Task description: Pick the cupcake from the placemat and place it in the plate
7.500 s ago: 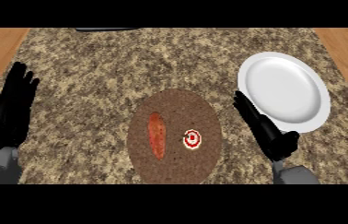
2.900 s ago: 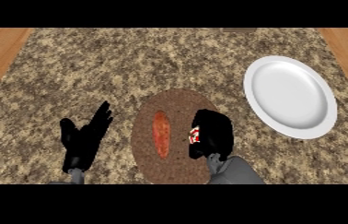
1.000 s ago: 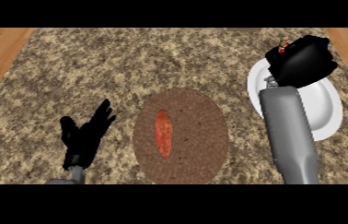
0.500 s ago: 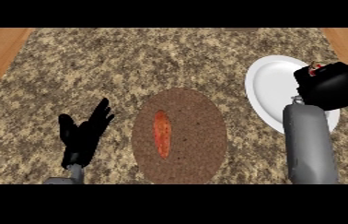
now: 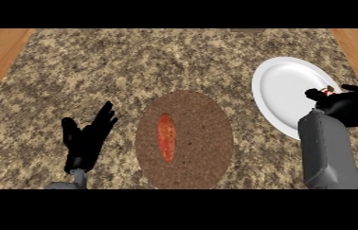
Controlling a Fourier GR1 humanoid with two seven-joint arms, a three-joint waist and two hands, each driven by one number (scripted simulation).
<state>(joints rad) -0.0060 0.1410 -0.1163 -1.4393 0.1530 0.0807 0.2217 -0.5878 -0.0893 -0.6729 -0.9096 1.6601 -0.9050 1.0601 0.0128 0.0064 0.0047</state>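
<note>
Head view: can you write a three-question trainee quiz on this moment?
1. True or false: the left hand holds the cupcake.
2. The right hand is over: A the placemat, B the plate, C neither.
3. What lies on the placemat?
Key: 1 false; 2 B; 3 a long orange-red item.

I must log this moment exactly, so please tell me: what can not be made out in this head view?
1. The cupcake: only a small part shows; the right hand curls round it, so whether it touches the plate is unclear.
2. The plate's right rim: hidden by that hand and forearm.
3. The red-orange thing on the placemat: too small to name.
</note>
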